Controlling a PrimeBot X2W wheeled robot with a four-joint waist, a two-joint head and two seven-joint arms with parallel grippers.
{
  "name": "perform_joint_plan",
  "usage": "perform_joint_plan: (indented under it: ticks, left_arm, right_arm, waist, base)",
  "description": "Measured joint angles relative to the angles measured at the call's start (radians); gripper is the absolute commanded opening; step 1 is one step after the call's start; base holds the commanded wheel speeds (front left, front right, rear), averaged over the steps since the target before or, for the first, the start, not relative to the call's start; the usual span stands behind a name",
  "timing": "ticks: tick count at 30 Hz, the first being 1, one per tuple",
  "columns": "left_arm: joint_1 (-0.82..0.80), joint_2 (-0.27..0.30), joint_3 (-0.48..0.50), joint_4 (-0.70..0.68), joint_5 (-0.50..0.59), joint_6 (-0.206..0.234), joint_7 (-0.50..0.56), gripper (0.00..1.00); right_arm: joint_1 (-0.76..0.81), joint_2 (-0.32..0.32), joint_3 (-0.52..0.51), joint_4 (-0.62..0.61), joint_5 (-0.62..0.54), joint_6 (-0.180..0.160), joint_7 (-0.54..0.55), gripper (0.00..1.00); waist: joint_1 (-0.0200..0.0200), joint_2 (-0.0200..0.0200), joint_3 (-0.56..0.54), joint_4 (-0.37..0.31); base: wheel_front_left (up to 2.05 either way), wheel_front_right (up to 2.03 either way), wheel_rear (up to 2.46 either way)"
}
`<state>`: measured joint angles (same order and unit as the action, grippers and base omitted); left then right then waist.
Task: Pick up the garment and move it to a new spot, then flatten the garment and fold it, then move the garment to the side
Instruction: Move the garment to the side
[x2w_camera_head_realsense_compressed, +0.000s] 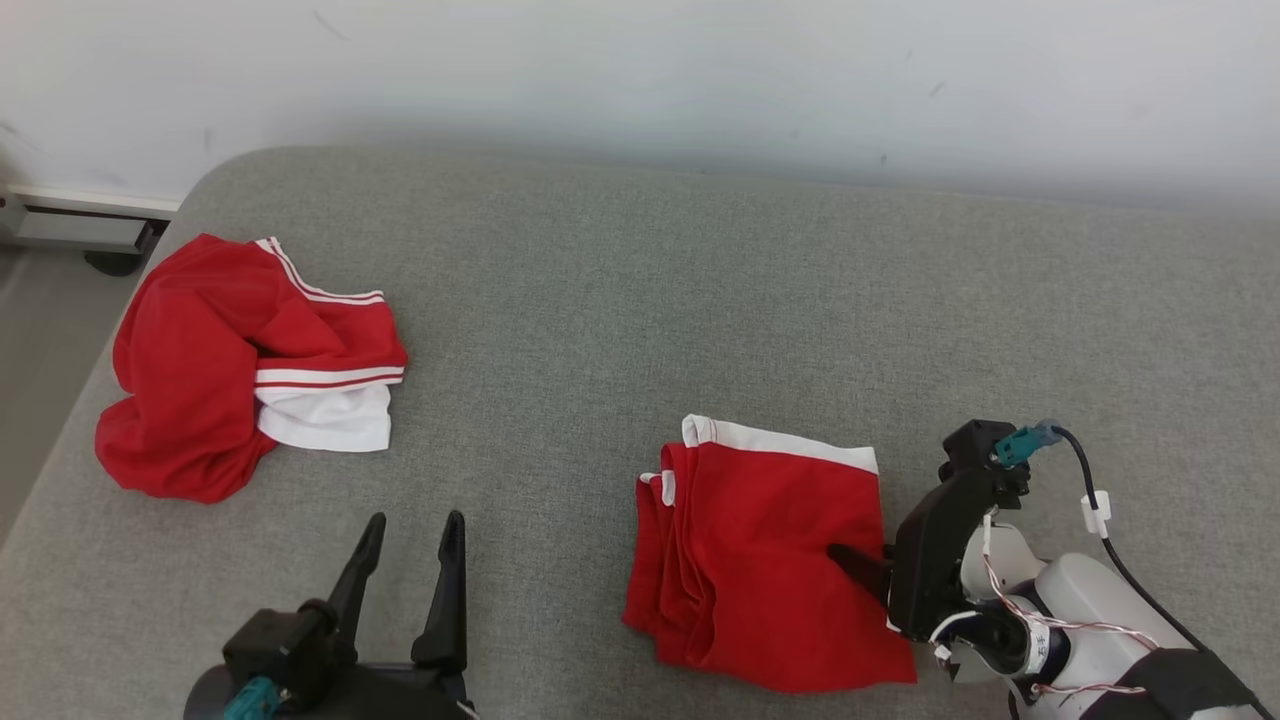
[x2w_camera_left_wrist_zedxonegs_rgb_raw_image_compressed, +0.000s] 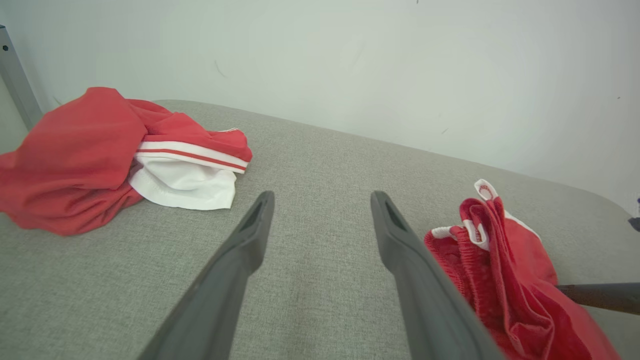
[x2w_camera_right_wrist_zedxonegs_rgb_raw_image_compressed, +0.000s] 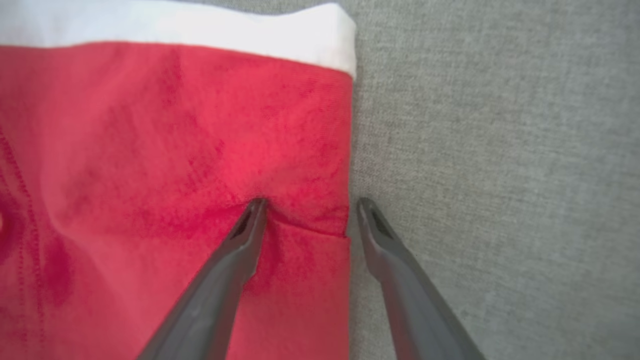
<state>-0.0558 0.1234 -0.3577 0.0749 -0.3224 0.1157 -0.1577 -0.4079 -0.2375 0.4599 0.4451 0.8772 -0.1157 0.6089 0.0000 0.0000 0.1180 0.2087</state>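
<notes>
Left hand (x2w_camera_head_realsense_compressed: 416, 520): spread wide above bare grey upholstery (x2w_camera_head_realsense_compressed: 640, 300).
Crumpled red garment (x2w_camera_head_realsense_compressed: 220, 370): far left, well apart.
Right hand (x2w_camera_right_wrist_zedxonegs_rgb_raw_image_compressed: 311, 202): fingers apart, straddling folded red garment (x2w_camera_head_realsense_compressed: 770, 560) edge.
Folded red garment: flat, layered, white waistband, lower right.

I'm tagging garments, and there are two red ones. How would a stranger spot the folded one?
On the grey cushion, look near right, at the right hand. That garment lies flat in a neat rectangle, white band along its far edge, unlike the crumpled heap at the left.
</notes>
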Motion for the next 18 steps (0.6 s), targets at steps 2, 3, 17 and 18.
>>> perform_joint_plan:
  ticks: [2, 3, 17, 18]
  left_arm:
    - [-0.012, -0.003, 0.002, 0.002, -0.004, 0.004, 0.0, 1.0]
    - [-0.016, -0.005, 0.006, 0.002, -0.004, 0.004, 0.0, 1.0]
    - [-0.01, -0.008, 0.031, 0.012, -0.021, 0.007, -0.003, 1.0]
    - [-0.009, -0.008, 0.033, 0.012, -0.021, 0.007, -0.006, 1.0]
  right_arm:
    - [-0.01, 0.006, -0.003, 0.007, 0.005, 0.0, 0.004, 0.0]
    - [-0.013, 0.01, -0.004, 0.011, 0.008, 0.0, 0.009, 0.0]
    - [-0.097, -0.061, -0.09, 0.042, 0.047, 0.02, 0.007, 0.0]
    - [-0.102, -0.077, -0.095, 0.041, 0.046, 0.021, 0.007, 0.0]
  waist:
    - [0.0, 0.0, 0.003, 0.002]
    - [0.0, 0.0, 0.003, 0.003]
    - [0.0001, 0.0001, -0.007, -0.033]
    - [0.0, 0.0001, -0.008, -0.038]
  base:
    - [0.0, 0.0, 0.0]
    - [0.0, 0.0, 0.0]
    - [0.0, 0.0, 0.0]
    - [0.0, 0.0, 0.0]
